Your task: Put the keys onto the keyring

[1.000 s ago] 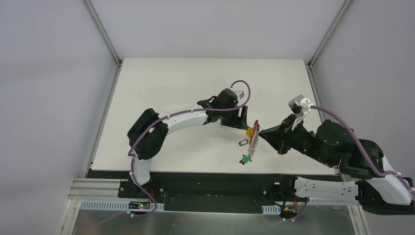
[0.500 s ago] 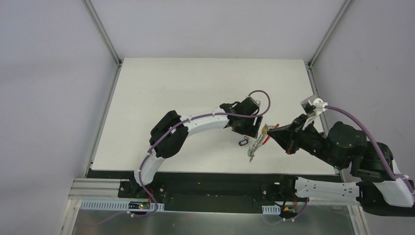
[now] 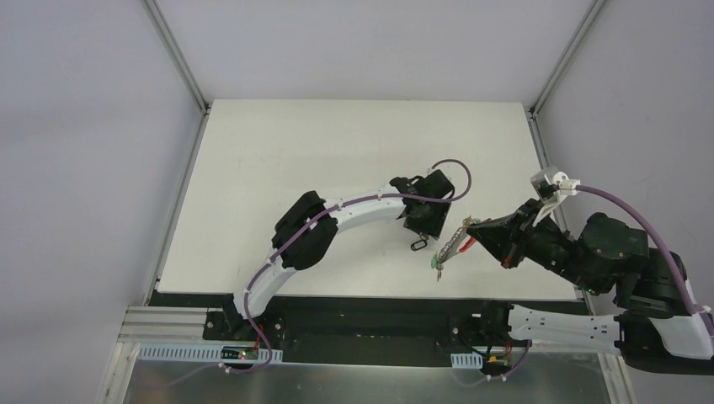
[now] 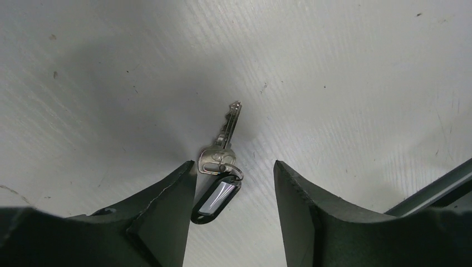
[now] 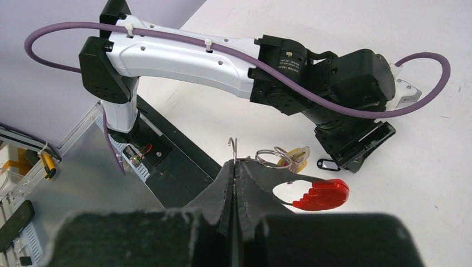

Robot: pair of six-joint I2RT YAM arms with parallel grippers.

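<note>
A silver key with a black tag (image 4: 218,192) lies flat on the white table (image 3: 295,151). My left gripper (image 4: 234,173) is open just above it, one finger on each side; the key lies closer to the left finger. In the top view this key (image 3: 416,245) sits under the left gripper (image 3: 422,233). My right gripper (image 5: 235,164) is shut on the metal loops of the keyring (image 5: 320,194), holding it above the table. A yellow-tagged key (image 5: 296,156) hangs on it. In the top view the keyring (image 3: 450,247) slants down from the right gripper (image 3: 469,229), with a green tag (image 3: 436,263) at its low end.
The left arm (image 5: 183,53) reaches across the right wrist view. The table's near edge and the black base rail (image 3: 354,307) run just below the keyring. Grey walls stand on the left, back and right sides.
My left gripper has moved right and nearer, now over the black-tagged key. My right gripper has drawn back to the right with the keyring, which now slants more.
</note>
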